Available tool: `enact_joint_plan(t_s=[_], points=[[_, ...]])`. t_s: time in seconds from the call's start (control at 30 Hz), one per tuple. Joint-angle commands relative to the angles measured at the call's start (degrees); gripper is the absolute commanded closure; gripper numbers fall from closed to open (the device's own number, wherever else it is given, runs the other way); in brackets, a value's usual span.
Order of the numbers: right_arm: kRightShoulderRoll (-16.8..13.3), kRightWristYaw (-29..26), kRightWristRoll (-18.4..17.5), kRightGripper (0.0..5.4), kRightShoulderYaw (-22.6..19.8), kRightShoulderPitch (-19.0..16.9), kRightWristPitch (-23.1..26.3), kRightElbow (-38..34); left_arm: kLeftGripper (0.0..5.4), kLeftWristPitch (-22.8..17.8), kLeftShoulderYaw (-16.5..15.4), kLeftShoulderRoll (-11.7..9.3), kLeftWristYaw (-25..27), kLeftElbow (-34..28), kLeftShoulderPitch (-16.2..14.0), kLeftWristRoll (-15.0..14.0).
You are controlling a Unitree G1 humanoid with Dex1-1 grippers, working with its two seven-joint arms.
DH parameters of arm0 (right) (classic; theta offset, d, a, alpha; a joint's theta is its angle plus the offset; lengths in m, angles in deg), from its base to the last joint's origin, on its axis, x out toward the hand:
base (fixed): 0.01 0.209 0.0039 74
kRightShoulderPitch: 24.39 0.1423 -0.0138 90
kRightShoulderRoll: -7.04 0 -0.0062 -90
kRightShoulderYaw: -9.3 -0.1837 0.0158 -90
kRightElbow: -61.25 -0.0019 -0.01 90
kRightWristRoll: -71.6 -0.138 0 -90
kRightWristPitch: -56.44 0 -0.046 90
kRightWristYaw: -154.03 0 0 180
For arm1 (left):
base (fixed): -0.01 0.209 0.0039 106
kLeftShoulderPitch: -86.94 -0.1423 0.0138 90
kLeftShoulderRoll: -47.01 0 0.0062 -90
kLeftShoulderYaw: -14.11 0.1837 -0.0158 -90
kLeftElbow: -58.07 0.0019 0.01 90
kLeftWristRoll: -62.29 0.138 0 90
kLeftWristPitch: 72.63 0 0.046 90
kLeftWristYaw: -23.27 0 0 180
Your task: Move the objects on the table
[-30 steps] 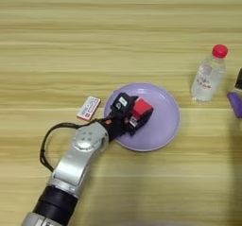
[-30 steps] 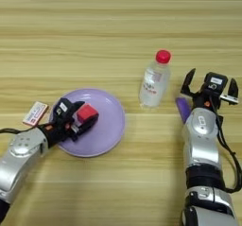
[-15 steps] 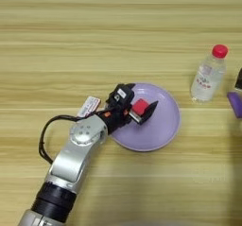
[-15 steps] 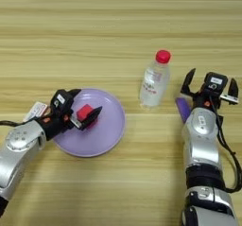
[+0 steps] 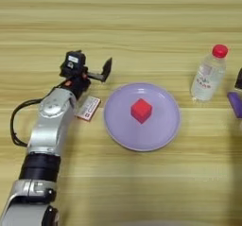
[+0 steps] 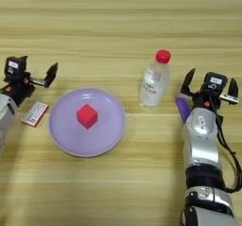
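My left end effector [image 5: 87, 69] hangs wide and empty, up-left of the red cube [image 5: 141, 110] (it sits on the lilac plate [image 5: 163, 130]). Right end effector [image 6: 210, 85], fingers spread, holds nothing beside the bottle [image 6: 154, 80].

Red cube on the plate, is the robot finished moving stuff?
Partly. The red cube sits on the lilac plate. Nothing is held: the left gripper is open above the white box. The box and bottle are on the table.
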Motion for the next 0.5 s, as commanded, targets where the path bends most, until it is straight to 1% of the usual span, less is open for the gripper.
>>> enact_joint_plan(t_s=[0.03,0.13,0.2,0.27,0.4,0.5], points=[[0.0,0.0,0.3,0.0,0.3,-0.6,1.0,-1.1,0.02,4.2,-2.0,-0.8,-1.4,8.3,2.7,0.8],[0.2,-0.7,0.3,0.0,0.8,-1.8,1.9,-2.9,0.02,7.1,-3.9,-1.1,-3.5,16.0,4.7,0.8],[0.0,-1.3,0.4,0.0,1.2,-3.1,2.8,-5.1,0.02,8.8,-4.4,-1.3,-4.2,19.4,5.7,1.0],[-0.3,-2.0,0.6,0.0,1.6,-4.7,4.0,-7.9,0.02,10.2,-4.6,-1.4,-4.6,21.7,6.5,1.1],[-0.8,-4.0,1.3,0.0,2.6,-8.5,6.8,-13.5,0.02,11.8,-4.8,-1.2,-5.2,24.4,7.4,1.4],[-1.9,-6.9,2.2,0.0,3.6,-13.7,10.2,-18.3,0.02,12.9,-4.9,-1.0,-6.2,26.3,8.2,1.9]])
